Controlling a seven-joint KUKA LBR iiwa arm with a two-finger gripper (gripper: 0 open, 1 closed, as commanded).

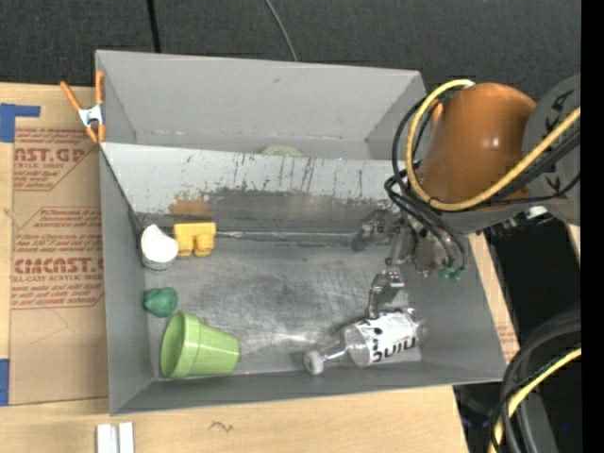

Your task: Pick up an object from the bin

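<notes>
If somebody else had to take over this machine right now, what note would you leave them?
The tool hangs at the bin's right side, just above a clear bottle with black lettering on a white label.
A green cup on its side, green lump, white cap and yellow block lie along the left wall.
Nothing picked yet.
Left: grasp one thing and lift it out.

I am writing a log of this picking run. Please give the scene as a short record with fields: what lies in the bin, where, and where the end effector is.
container: grey metal bin
end effector: low in the bin's right part, over or just behind the small bottle
nearest thing: small bottle, black-and-white label, on its side by the front wall
left side, back: white round thing beside a yellow block
left side, middle: dark green lump
front left corner: light green cup, on its side
grasp: cannot tell
</notes>
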